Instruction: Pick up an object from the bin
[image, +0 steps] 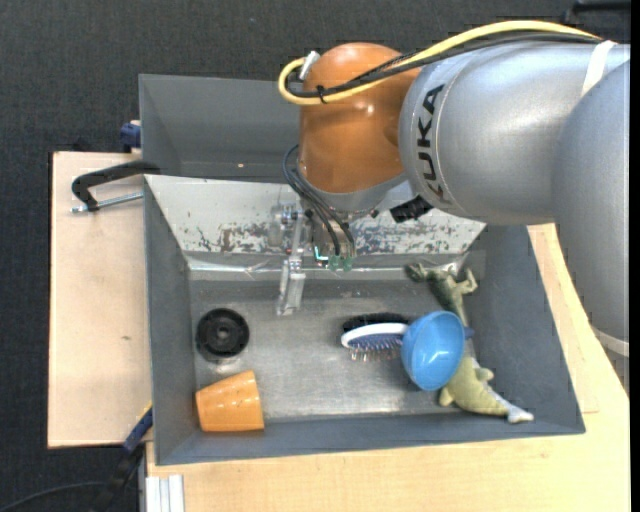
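My gripper (290, 298) hangs at the back of the bin, close to the rear wall and above the floor left of centre. Nothing shows in it. A black round lid-like thing (221, 332) lies on the floor to its lower left. To its lower right lies a brush (372, 337) with a blue and white head and a dark back. Neither touches the gripper.
A blue cup (433, 349) lies on its side right of the brush, across a green toy dinosaur (478, 390) along the right wall. An orange cup (230, 402) lies tipped over in the front left corner. The arm and its orange cover hang over the bin's back right.
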